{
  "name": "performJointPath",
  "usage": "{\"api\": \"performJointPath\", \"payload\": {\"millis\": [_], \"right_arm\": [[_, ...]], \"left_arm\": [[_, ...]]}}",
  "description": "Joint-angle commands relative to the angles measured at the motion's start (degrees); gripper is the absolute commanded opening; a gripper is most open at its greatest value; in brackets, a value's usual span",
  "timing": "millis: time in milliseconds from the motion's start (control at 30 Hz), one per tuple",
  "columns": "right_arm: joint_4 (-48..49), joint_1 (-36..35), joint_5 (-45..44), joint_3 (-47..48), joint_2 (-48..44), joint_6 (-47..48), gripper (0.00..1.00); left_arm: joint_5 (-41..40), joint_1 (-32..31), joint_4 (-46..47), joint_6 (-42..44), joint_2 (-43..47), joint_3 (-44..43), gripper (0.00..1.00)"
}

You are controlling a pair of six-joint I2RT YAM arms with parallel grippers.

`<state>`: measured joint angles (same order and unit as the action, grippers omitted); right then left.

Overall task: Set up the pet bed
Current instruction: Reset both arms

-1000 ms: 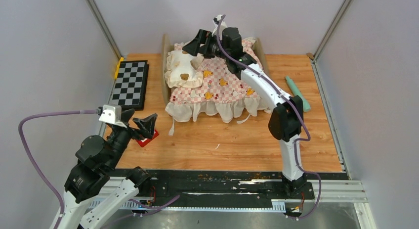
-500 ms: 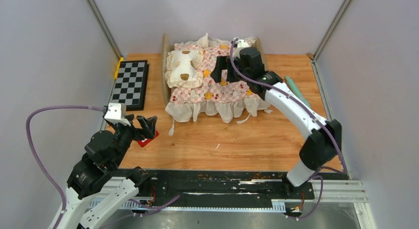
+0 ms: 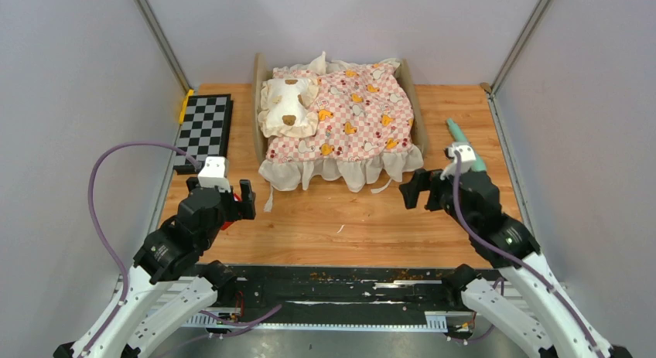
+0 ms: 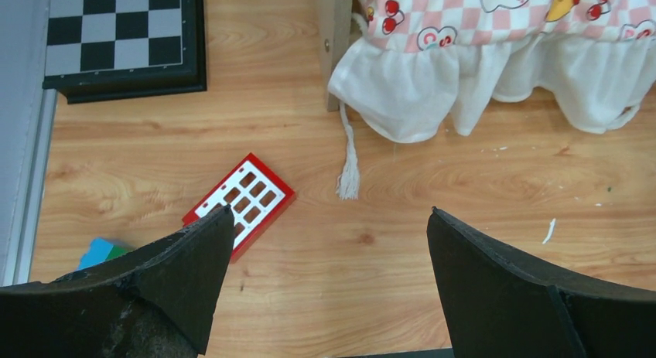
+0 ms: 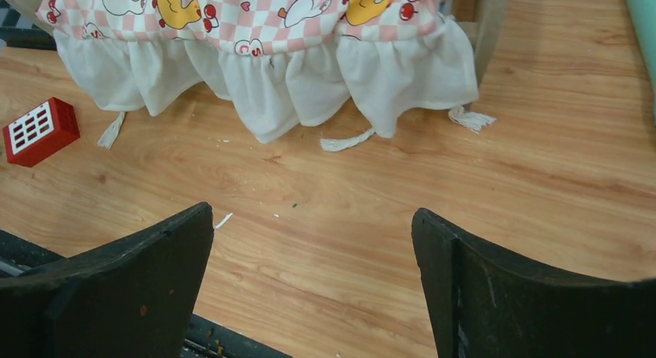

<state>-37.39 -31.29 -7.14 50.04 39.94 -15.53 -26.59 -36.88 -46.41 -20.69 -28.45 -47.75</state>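
Just now the right gripper (image 3: 414, 192) was over the far end of the pet bed (image 3: 257, 118). It has pulled back to the lower right of the top view and hangs above bare table (image 3: 348, 226), jaws spread wide with nothing between them. The left gripper (image 3: 236, 197) has also shifted a little, down and to the right. It is equally wide and empty, above a red block (image 4: 241, 203).

The bed sits at the upper middle of the frame, at the back of the table. Its wooden sides show left and right of the pink cushion (image 3: 363, 114) that covers it, and the frill (image 3: 333, 172) hangs over the near end. The pillow (image 3: 288, 107) lies at the cushion's upper left. With both arms clear and the bedding lying flat, the setting-up looks finished or nearly so; I'd judge this a retreat to rest.

A broad strip of open table runs across the middle of the frame, between the frill and the arm bases. The upper left is tighter, where a chessboard (image 3: 203, 130) lies near the bed's left side, along the table's left edge. At right a teal stick (image 3: 466, 145) lies between the bed and the table's right edge, close to the right gripper. Loose cords (image 4: 348, 172) trail from the frill onto the table and could catch a finger passing low.
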Motion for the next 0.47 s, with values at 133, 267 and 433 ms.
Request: {"api": "performJointPath", "payload": {"millis": [133,267,433], "right_arm": [[0.8,0.2,-7.9,-8.4,-24.2,-0.5,1.00],[-1.2,0.2,-13.4,-8.1,-28.4,0.4,1.00],[-2.1,0.1,-13.1,-7.6,-29.0,0.0,1.00]], "left_arm": [[-3.7,-0.1,1.6,-0.1,3.2,2.0,1.00],[-4.1,-0.1,1.8,-0.4,5.6,2.9,1.00],[-3.1,-0.2,2.1,0.2,5.6,2.9,1.00]]}}
